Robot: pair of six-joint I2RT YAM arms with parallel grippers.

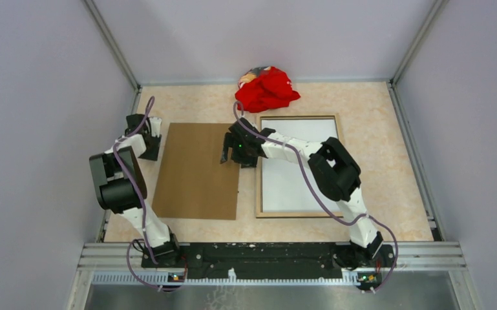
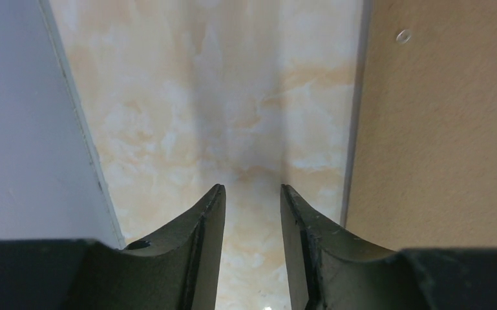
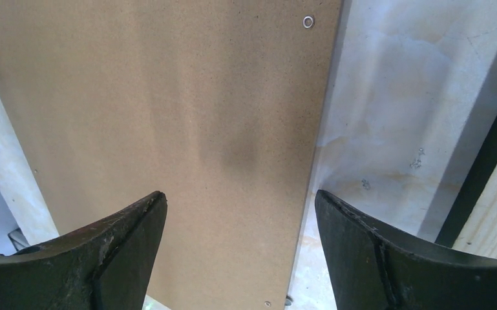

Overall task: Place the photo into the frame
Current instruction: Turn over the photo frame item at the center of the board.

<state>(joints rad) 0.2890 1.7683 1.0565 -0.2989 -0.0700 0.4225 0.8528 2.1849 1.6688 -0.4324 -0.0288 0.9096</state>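
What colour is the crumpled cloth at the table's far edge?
The cloth is red; top external view.

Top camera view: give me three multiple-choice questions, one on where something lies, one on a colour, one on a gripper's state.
1. Where does the brown board lie, compared with the frame?
A. to its left
B. to its right
C. on top of it

2. What colour is the crumpled cloth at the table's far edge?
A. blue
B. red
C. green

3. How is the right gripper?
A. shut on the board
B. open over the board's edge
C. shut on the cloth

Answers: A, the board lies flat beside the frame's left side; B, the cloth is bright red; B, its fingers stand wide apart, gripping nothing.
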